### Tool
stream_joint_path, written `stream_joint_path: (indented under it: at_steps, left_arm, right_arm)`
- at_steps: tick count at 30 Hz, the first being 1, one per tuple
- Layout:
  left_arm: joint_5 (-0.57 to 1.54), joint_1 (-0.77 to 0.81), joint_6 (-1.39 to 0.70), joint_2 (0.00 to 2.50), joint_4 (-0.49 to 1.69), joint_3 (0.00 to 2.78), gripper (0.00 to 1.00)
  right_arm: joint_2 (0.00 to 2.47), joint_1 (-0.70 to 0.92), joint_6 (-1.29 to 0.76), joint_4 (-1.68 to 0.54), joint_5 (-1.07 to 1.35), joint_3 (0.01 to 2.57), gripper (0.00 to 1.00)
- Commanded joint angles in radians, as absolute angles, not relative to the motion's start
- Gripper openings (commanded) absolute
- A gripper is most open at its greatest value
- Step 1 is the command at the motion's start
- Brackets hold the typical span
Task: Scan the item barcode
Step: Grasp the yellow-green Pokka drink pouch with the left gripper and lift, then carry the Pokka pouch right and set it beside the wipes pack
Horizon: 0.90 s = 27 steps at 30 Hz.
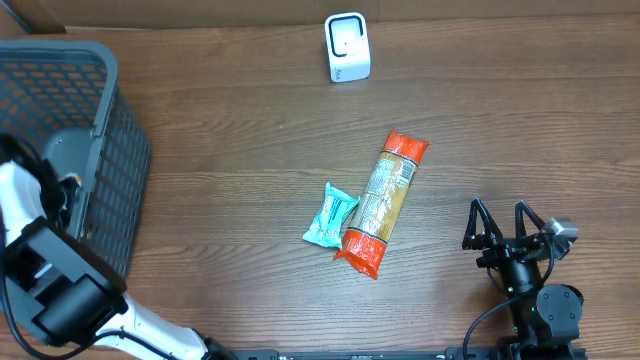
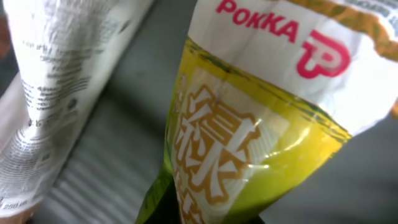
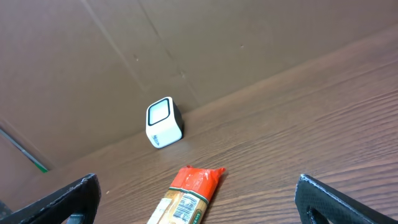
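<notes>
One Pokka pack [image 2: 249, 137] sits clamped in the left fingers [image 2: 171, 218]; right fingers [image 3: 68, 199] gape. Likely the pickup step; next, raise it toward the scanner [image 1: 347, 47], barcode facing.

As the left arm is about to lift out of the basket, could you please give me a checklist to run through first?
1. Left gripper shut: ok.
2. Pokka pack truly pinched: ok.
3. Scanner upright, unobstructed: ok.
4. Right gripper open, away from scanner: ok.
5. Pack's barcode in view: not ok, only its branded face shows.
</notes>
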State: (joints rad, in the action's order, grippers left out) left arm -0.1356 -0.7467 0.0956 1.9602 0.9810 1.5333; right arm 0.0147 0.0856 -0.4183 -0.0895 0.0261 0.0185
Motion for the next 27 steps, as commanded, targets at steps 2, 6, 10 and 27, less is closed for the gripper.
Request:
stream_joint_path:
  at_steps: [2, 6, 10, 27]
  left_arm:
    - [-0.073, -0.689, 0.019, 1.944, 1.108, 1.816, 0.04]
    - [-0.036, -0.643, -0.052, 1.921, 1.24, 2.045, 0.04]
    - [0.076, -0.585, -0.118, 1.86, 1.331, 2.262, 0.04]
    - [0.21, -0.02, -0.059, 1.558, 1.567, 2.346, 0.04]
  right_arm:
    - [0.004, 0.091, -0.418, -0.081, 0.027, 0.008, 1.0]
    - [0.004, 0.091, -0.418, -0.081, 0.027, 0.008, 1.0]
    - [0.004, 0.091, -0.418, -0.081, 0.027, 0.008, 1.0]
    - [0.004, 0.091, -0.418, -0.081, 0.027, 0.008, 1.0]
